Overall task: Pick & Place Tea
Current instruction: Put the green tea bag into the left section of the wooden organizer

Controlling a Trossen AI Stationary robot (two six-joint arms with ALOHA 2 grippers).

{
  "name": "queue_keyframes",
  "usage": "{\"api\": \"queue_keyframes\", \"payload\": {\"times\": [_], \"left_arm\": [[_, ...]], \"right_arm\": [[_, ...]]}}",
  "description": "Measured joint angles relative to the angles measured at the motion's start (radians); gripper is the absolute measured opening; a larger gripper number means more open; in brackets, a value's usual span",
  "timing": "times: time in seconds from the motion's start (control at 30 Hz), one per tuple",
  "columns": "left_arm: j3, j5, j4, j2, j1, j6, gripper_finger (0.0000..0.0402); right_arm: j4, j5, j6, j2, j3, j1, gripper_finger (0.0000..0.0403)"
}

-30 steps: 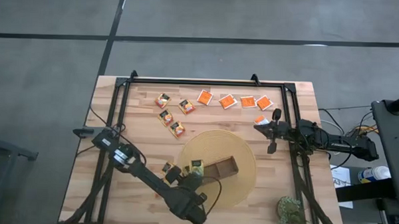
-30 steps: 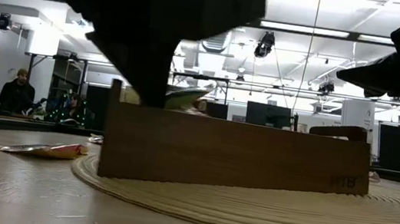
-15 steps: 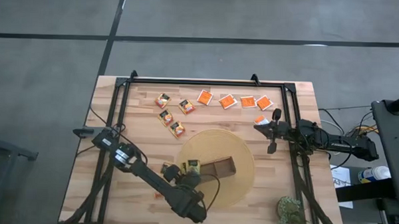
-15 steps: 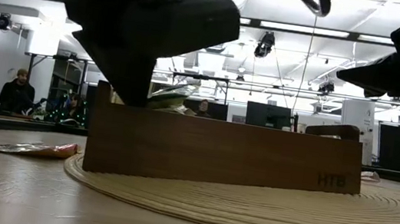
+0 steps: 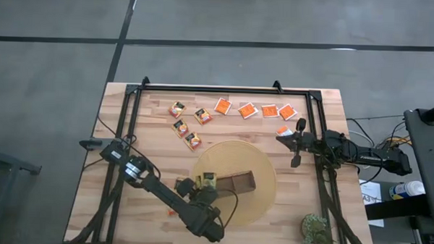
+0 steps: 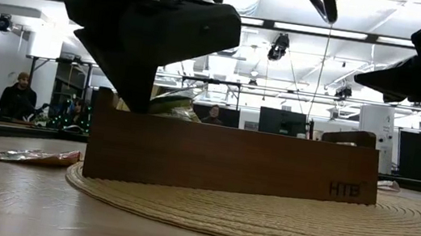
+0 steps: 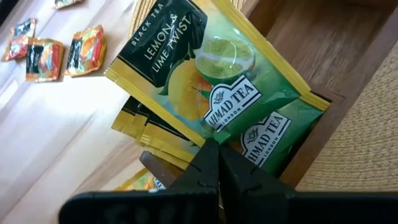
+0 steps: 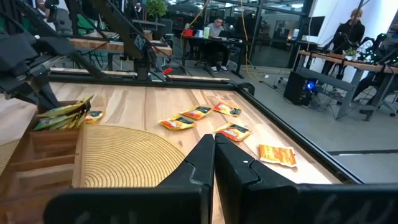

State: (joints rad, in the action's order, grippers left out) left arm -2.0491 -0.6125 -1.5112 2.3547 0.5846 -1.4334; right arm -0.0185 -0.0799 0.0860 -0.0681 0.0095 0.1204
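Fingers of the left gripper [image 7: 211, 163] are pinched together on a dark green-and-yellow square tea sachet [image 7: 211, 81], tilted over the end compartment of the brown wooden three-compartment tray [image 5: 236, 183] (others of its kind are already stacked there). Released at this slant, it could catch the tray wall and slide onto the round woven mat [image 5: 262, 167] beneath the tray. Beyond the mat's far edge, the right gripper [image 5: 297, 143] waits with fingers pressed shut.
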Motion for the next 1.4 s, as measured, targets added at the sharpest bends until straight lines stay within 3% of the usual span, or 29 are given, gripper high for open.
{"api": "queue_keyframes", "payload": {"times": [0.17, 0.4, 0.63, 0.77, 0.93, 1.13, 1.3, 1.4], "left_arm": [[-0.012, -0.041, -0.013, 0.000, 0.000, 0.032, 0.0000], [-0.119, -0.141, -0.061, -0.002, 0.015, 0.075, 0.0000], [-0.180, -0.268, -0.060, -0.005, 0.043, 0.149, 0.0000], [-0.173, -0.332, -0.061, -0.005, 0.047, 0.192, 0.0000], [-0.134, -0.445, -0.049, 0.007, 0.047, 0.473, 0.0000], [-0.056, -0.653, -0.060, 0.005, 0.012, 0.673, 0.0000], [-0.040, -0.788, -0.061, -0.003, -0.074, 0.703, 0.0000], [-0.045, -0.826, -0.060, -0.005, -0.126, 0.696, 0.0000]], "right_arm": [[0.000, 0.000, 0.000, 0.000, 0.000, 0.000, 0.0008], [0.000, 0.000, -0.015, 0.000, 0.000, 0.000, 0.0009], [-0.125, 0.000, -0.399, -0.001, 0.000, 0.000, 0.0009], [-0.200, 0.000, -0.496, -0.001, 0.000, 0.000, 0.0008], [-0.180, 0.074, -0.654, -0.032, 0.000, 0.000, 0.0009], [-0.327, 0.023, -0.579, -0.118, 0.000, 0.000, 0.0009], [-0.667, 0.027, -0.431, -0.236, 0.012, 0.000, 0.0009], [-0.662, 0.022, -0.391, -0.311, 0.100, 0.000, 0.0009]]}}
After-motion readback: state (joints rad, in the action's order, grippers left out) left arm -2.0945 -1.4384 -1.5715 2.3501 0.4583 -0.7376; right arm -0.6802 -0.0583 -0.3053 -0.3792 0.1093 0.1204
